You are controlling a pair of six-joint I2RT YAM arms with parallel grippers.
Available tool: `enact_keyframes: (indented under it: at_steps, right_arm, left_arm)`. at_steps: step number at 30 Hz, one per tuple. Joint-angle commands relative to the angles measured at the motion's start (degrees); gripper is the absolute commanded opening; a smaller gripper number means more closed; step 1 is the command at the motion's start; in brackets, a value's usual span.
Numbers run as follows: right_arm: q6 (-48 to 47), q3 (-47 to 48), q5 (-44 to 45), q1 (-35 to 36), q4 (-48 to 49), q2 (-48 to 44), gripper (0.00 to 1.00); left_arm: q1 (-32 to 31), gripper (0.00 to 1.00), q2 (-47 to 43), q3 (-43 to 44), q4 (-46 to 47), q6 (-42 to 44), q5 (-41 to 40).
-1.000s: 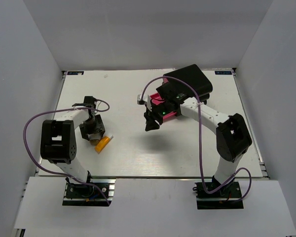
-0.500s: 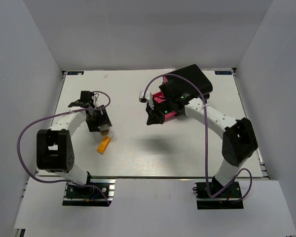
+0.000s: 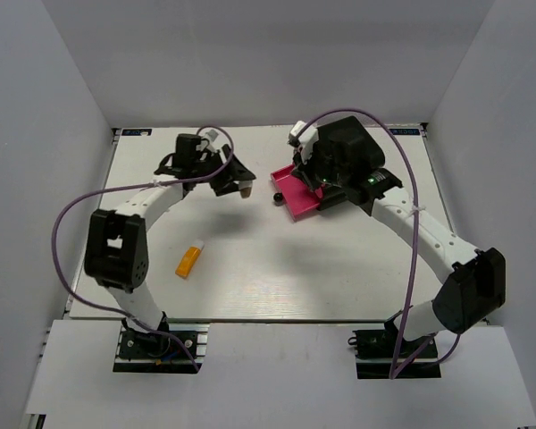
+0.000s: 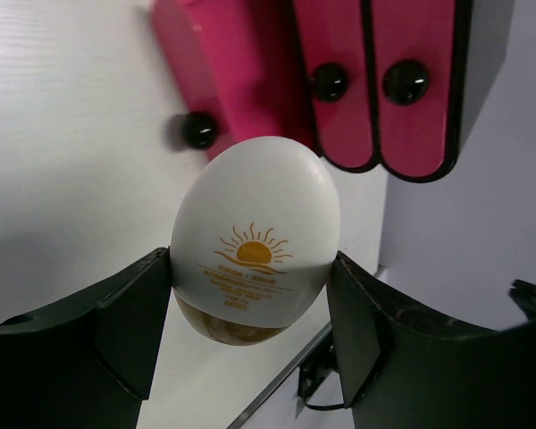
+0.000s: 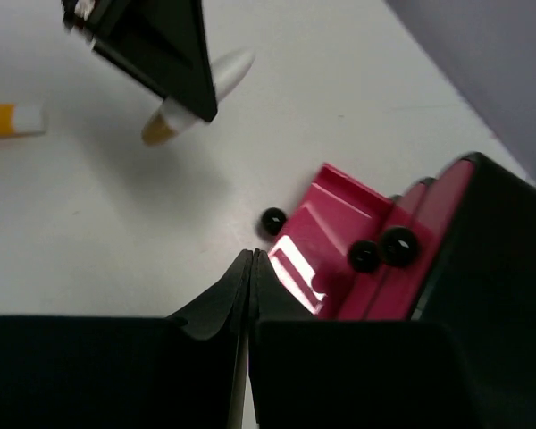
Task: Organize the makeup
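Observation:
My left gripper (image 4: pixel 250 304) is shut on a white egg-shaped makeup piece (image 4: pixel 255 237) with a tan base and an orange sun print, held above the table. In the top view this piece (image 3: pixel 246 189) hangs just left of the pulled-out pink drawer (image 3: pixel 299 190). An orange tube (image 3: pixel 188 260) lies on the table, in front of and to the left of the held piece, and shows again in the right wrist view (image 5: pixel 9 119). My right gripper (image 5: pixel 253 255) is shut on nothing, above the open drawer's (image 5: pixel 326 232) back part.
The black box (image 3: pixel 353 152) with pink drawers stands at the back right. Two of its drawers (image 4: pixel 375 80) are closed, and the open one ends in a black knob (image 4: pixel 200 131). White walls ring the table.
My left gripper has lifted the egg-shaped piece from beside the orange tube and carried it back and right toward the drawer. My right gripper has shut and drawn back over the box.

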Motion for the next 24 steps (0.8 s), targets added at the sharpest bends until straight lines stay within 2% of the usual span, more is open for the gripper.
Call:
enact_keyframes:
  at_steps: [1, 5, 12, 24]
  right_arm:
    - [2.94, 0.01, 8.86, -2.02, 6.54, -2.49, 0.0]
    - [3.03, -0.95, 10.01, -3.79, 7.34, -4.34, 0.0]
    - [3.55, -3.06, 9.04, -6.25, 7.25, -6.01, 0.0]
    - [4.08, -4.82, 6.41, -7.92, 7.6, -6.1, 0.0]
  left_arm:
    - [-5.57, 0.04, 4.73, 5.4, 8.52, -6.73, 3.43]
    - [-10.16, 0.03, 11.41, 13.65, 8.62, -9.02, -0.79]
    - [-14.03, 0.04, 20.37, 22.36, 3.0, -11.66, -9.23]
    - [-16.4, 0.11, 24.95, 24.57, 4.39, -15.08, -11.0]
